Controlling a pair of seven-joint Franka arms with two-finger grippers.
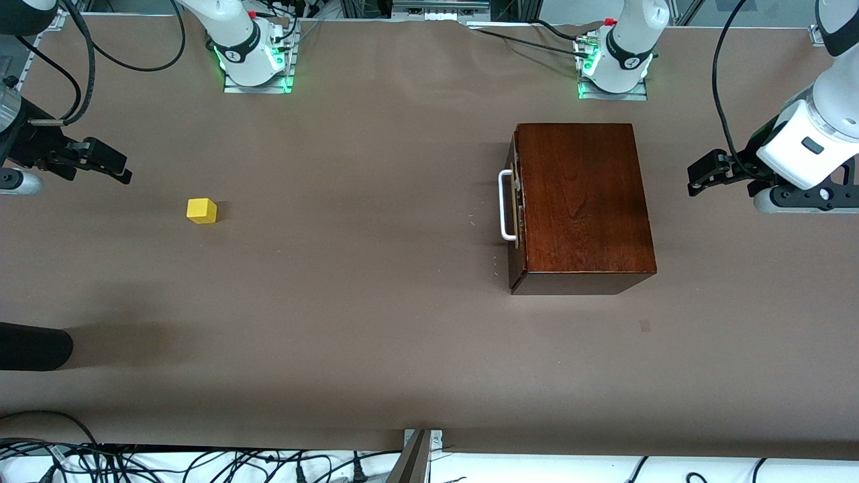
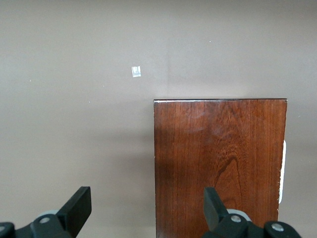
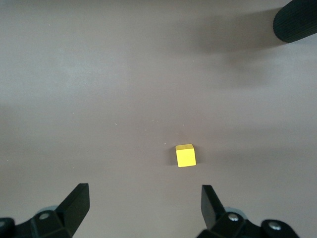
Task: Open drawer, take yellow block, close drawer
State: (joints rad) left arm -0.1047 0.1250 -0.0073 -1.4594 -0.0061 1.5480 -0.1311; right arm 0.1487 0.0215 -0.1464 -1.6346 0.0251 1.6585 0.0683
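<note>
The dark mahogany box [image 1: 584, 201] stands on the table toward the left arm's end. Its drawer [image 1: 515, 204] is shut, and its white bar handle [image 1: 507, 204] faces the right arm's end. The yellow block [image 1: 201, 210] sits alone on the bare table toward the right arm's end, outside the box. My left gripper [image 1: 701, 176] is open and empty over the table beside the box's handle-less end; its wrist view shows the box top [image 2: 220, 163]. My right gripper [image 1: 114, 164] is open and empty over the table, apart from the block [image 3: 185, 155].
A black rounded object [image 1: 33, 345] reaches in at the right arm's end of the table, nearer to the front camera than the block; it also shows in the right wrist view [image 3: 296, 20]. A small pale mark [image 2: 136, 71] lies on the brown table cover [image 1: 376, 268].
</note>
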